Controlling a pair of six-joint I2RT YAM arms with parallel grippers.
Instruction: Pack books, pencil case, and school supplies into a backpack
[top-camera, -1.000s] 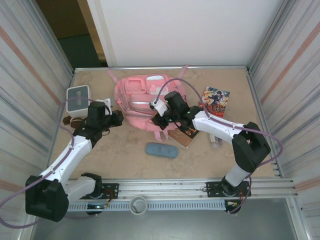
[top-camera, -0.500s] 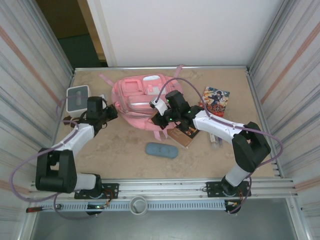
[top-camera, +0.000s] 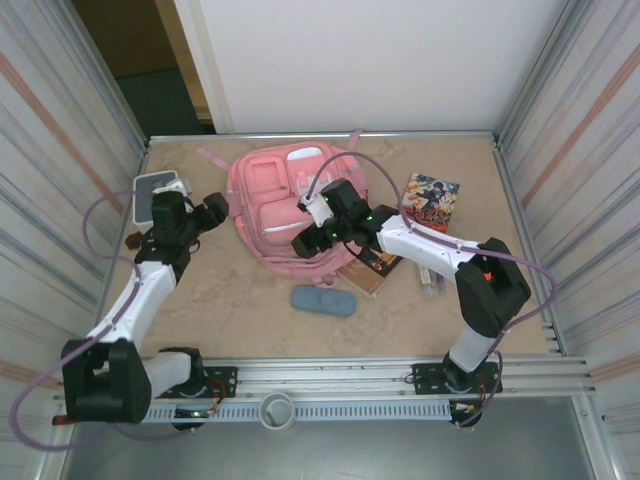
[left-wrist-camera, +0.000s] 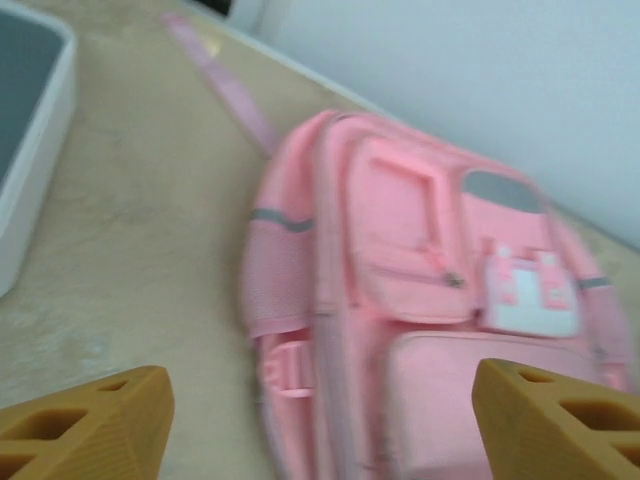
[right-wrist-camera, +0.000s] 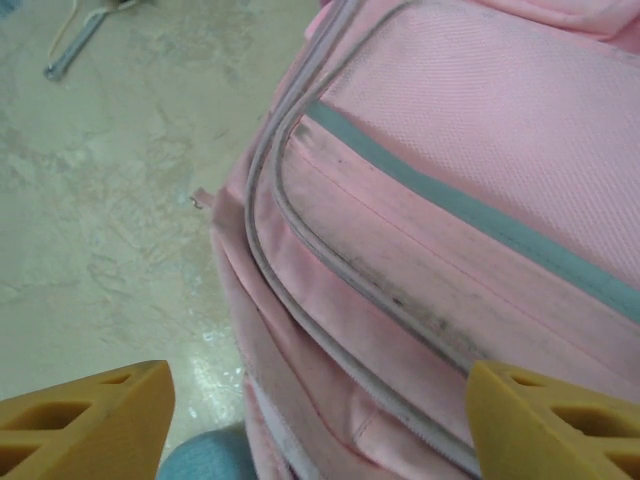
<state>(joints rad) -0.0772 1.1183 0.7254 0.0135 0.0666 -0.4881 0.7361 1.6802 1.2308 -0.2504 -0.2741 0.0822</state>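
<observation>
The pink backpack lies flat at the table's middle back, front pockets up. My left gripper hovers open just left of it, nothing between its fingers. My right gripper stands open over the backpack's near zipped edge, holding nothing. The blue-grey pencil case lies in front of the bag; its end shows in the right wrist view. A dark brown book lies partly under my right arm. The comic book is at the right. Small slim supplies lie beside the brown book.
A white box with a grey top stands at the back left, close behind my left gripper, its edge in the left wrist view. Small dark lumps lie near the left wall. A pink strap trails from the bag toward the back wall.
Both grippers have gone from shut to open. The left gripper has drawn back leftward off the backpack. The backpack's near side has dropped and settled slightly toward the front.
</observation>
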